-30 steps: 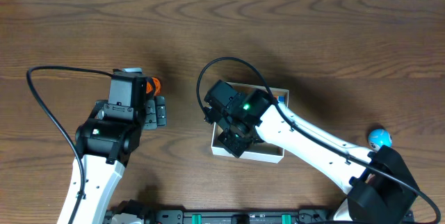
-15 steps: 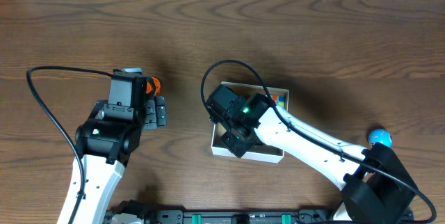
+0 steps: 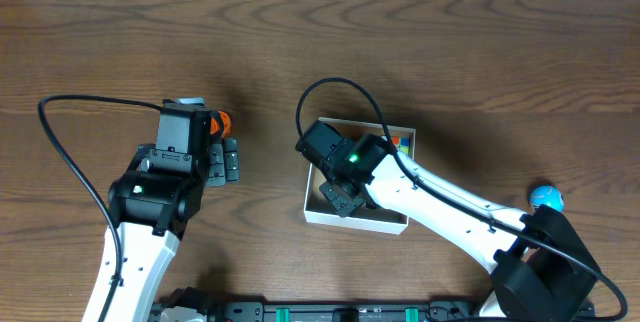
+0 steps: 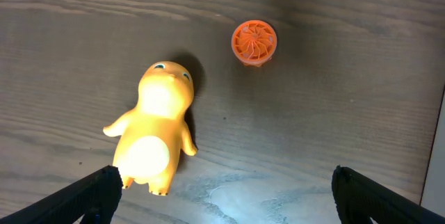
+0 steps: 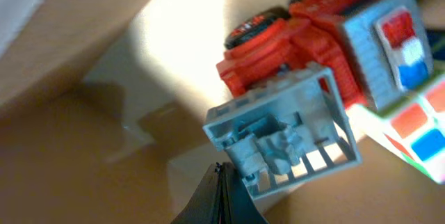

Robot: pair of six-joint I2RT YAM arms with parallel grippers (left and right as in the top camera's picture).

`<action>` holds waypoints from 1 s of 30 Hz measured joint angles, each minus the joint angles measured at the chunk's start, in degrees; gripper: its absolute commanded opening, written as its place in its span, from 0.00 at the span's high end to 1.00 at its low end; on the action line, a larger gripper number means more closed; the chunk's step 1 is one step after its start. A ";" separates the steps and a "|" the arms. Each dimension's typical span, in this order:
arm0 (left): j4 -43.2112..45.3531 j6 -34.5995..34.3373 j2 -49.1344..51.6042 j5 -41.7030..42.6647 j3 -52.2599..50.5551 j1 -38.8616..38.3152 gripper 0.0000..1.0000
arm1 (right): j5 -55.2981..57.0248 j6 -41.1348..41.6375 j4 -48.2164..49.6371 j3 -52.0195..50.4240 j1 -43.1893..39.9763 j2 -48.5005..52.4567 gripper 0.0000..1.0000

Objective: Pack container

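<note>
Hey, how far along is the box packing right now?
Done: a red toy truck and a colour cube lie in the container. In hand: nothing; the right gripper is shut inside it, the left gripper open. Remaining: yellow figure, orange disc and blue ball on the table.

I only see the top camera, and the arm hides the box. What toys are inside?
Observer: A red and grey toy truck lies in the container, beside a colour cube.
Operator: Is the right gripper holding it?
Observer: No, the right gripper is shut, empty, just beside the truck.
Operator: What's under the other one?
Observer: A yellow toy figure lies on the table below the open left gripper.
</note>
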 measured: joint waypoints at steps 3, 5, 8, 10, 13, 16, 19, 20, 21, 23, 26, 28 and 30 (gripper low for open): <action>0.00 0.00 0.00 0.00 0.00 0.00 0.02 | 0.94 0.98 -0.83 0.00 -0.02 0.00 0.98; 0.00 0.00 0.00 0.00 0.00 0.00 0.02 | 1.22 1.42 -1.90 0.00 -0.02 0.00 0.98; 0.00 0.00 0.00 0.00 0.00 0.00 0.02 | 1.62 1.81 -3.04 0.00 -0.02 0.00 0.98; 0.00 0.00 0.00 0.00 0.00 0.00 0.02 | 1.84 1.97 -3.23 0.00 -0.02 0.00 0.98; 0.00 0.00 0.00 0.00 0.00 0.00 0.02 | 2.36 3.13 -3.23 0.00 -0.02 0.00 0.98; 0.00 0.00 0.00 0.00 0.00 0.00 0.02 | 3.30 4.61 -3.17 0.00 -0.02 0.00 0.99; 0.00 0.00 0.00 0.00 0.00 0.00 0.02 | 2.84 4.28 -3.19 0.00 -0.02 0.00 0.98; 0.02 0.00 0.00 0.00 0.00 0.00 0.02 | 2.38 3.85 -3.21 0.00 -0.02 0.00 0.99; 0.00 0.00 0.00 0.00 0.00 0.00 0.02 | 1.81 3.32 -3.26 0.00 -0.02 0.00 0.99; 0.00 0.00 0.00 0.00 0.00 0.00 0.02 | 0.72 2.40 -3.28 0.00 -0.02 0.00 0.98; 0.00 0.00 0.00 0.00 0.00 0.00 0.02 | 0.28 1.73 -3.19 0.00 -0.02 0.00 0.99; 0.00 0.00 0.00 0.00 0.00 0.00 0.02 | 0.81 2.38 -3.17 0.00 -0.02 0.00 0.99; 0.00 0.00 0.00 0.00 0.00 0.00 0.02 | 2.14 4.02 -3.10 0.00 -0.02 0.02 0.99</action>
